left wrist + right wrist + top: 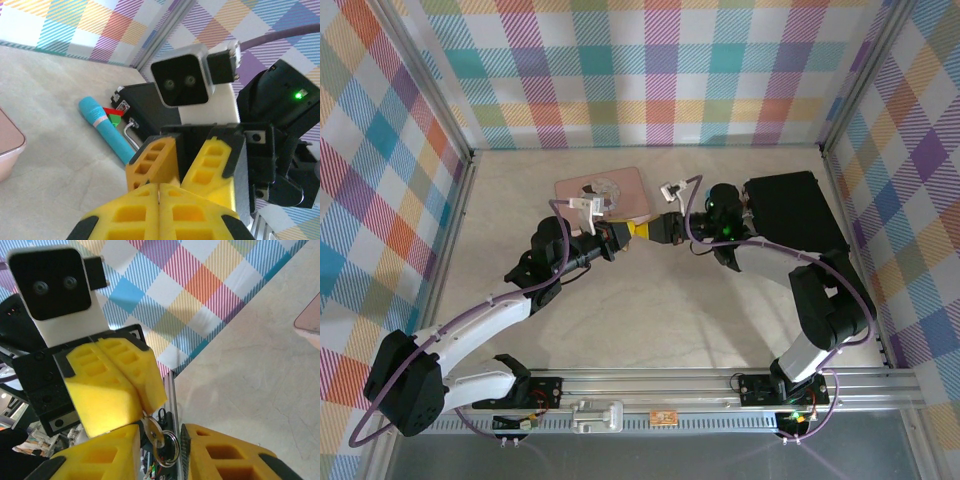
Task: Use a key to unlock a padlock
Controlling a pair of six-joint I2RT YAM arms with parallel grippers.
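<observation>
Two grippers are meeting tip to tip in the air above the counter (650, 320), and the task is judged to be at an early stage.

- **Left gripper** (160, 197): it is pressing its fingers flat together, with no gap showing between them.
- **Key** (151, 431): this small silvery piece is protruding just beneath the left fingertips, and a dark ring (171, 445) is hanging beside it. Since nothing else appears to be carrying the key, the left gripper is judged to be pinching it.
- **Right gripper** (161, 440): it is holding its fingers apart, one on each side of the key and ring, and does not appear to be clamping either.
- **Padlock**: it is not being made out anywhere around the grippers, so whether the key is entering it cannot be told. No open shackle is showing. Seating the key, turning it and freeing the shackle are therefore judged to be outstanding.

The left arm is reaching forward and inward from its base, with its forearm running level toward the meeting point. The right arm is folding at a raised elbow on its outer side and doubling back inward, so its gripper is pointing straight at the left one.

A pink tin (625, 185) is lying just beyond the left gripper, and a teal tube (107, 131) is lying on the counter beside the right gripper. Neither is being touched.
</observation>
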